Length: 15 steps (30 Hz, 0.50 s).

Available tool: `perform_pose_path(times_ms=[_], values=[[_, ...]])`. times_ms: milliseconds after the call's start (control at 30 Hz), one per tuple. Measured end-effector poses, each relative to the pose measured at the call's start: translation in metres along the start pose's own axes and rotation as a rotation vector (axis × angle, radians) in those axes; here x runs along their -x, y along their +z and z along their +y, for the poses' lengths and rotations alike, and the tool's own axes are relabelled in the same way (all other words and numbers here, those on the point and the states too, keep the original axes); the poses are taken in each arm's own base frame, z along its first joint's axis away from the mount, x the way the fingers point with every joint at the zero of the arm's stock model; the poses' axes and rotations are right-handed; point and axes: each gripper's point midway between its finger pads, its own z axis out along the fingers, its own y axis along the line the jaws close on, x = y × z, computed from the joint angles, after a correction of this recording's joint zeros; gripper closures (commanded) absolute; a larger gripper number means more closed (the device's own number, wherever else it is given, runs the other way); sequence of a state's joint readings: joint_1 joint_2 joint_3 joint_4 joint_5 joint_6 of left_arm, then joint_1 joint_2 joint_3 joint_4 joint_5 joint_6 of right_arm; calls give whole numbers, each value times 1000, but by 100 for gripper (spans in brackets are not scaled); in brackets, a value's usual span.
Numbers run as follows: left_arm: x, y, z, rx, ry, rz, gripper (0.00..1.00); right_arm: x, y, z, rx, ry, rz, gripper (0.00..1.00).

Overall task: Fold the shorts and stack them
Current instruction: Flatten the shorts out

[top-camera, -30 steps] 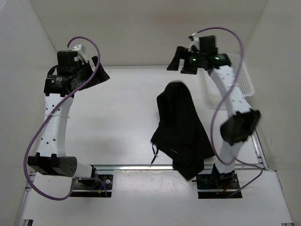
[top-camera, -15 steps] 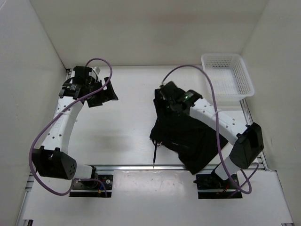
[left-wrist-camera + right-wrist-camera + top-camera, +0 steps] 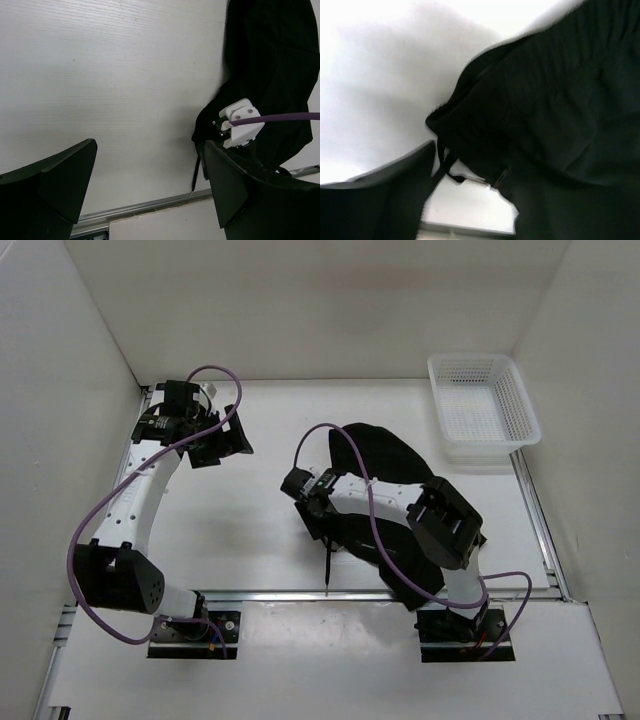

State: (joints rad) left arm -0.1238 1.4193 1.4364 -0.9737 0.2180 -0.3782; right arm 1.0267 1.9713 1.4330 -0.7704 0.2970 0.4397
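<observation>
The black shorts lie in a crumpled heap right of the table's middle, also seen in the left wrist view and filling the right wrist view. Their drawstring trails toward the front rail. My right gripper sits low at the heap's left edge, its arm stretched across the fabric. In its own view one finger shows beside the fabric's edge; the other is lost against the black cloth. My left gripper hovers at the back left, open, holding nothing.
A white mesh basket stands at the back right corner. A metal rail runs along the table's front edge. White walls close in the left, back and right sides.
My right arm has swung down from high at the back right and across the shorts to their left edge, its jaws narrowing. The left arm dropped a little to the right.
</observation>
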Motion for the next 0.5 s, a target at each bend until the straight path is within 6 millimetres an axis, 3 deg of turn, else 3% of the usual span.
perform_pose_path(times_ms=[33, 133, 233, 300, 400, 500], values=[[-1, 1, 1, 1, 0, 3, 0, 5, 2, 0, -7, 6, -10, 73], [-4, 2, 2, 5, -2, 11, 0, 14, 5, -6, -42, 14, -35, 100], [-5, 3, 3, 6, 1, 12, 0, 22, -4, -16, -77, 20, -71, 100], [-5, 3, 3, 6, 1, 12, 0, 29, -23, -27, -90, 28, -113, 100], [-5, 3, 2, 2, 1, 14, 0, 47, -72, -53, -85, 67, -228, 100], [-5, 4, -1, -8, 4, 21, 0, 62, -144, -90, -62, 127, -411, 100]])
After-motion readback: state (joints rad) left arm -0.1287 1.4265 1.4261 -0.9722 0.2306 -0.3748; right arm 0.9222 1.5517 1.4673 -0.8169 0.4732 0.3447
